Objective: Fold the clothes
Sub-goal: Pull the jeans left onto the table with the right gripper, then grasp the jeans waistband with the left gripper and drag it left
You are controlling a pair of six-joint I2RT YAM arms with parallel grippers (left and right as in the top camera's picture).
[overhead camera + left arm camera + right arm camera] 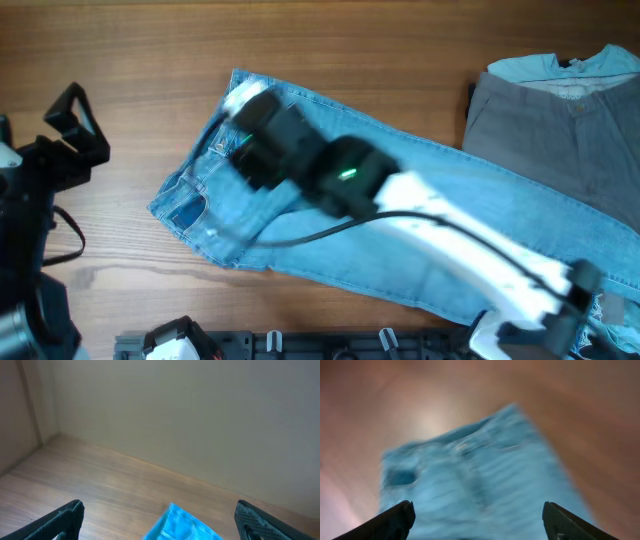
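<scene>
The light blue jeans (pixel 440 200) lie flat across the table, waistband at the left, legs running to the lower right. My right gripper (pixel 245 105) hovers over the waistband end, open and empty; its wrist view shows the blurred denim (pixel 475 485) between its open fingers (pixel 477 520). My left gripper (pixel 75 125) is open and empty at the far left, off the cloth. Its wrist view shows a corner of the jeans (pixel 182 525) between its fingers (pixel 160 522).
Grey trousers (pixel 560 130) lie folded at the back right on a pale blue-green shirt (pixel 570 65). A black rack (pixel 300 345) runs along the front edge. A black cable (pixel 300 235) hangs over the jeans.
</scene>
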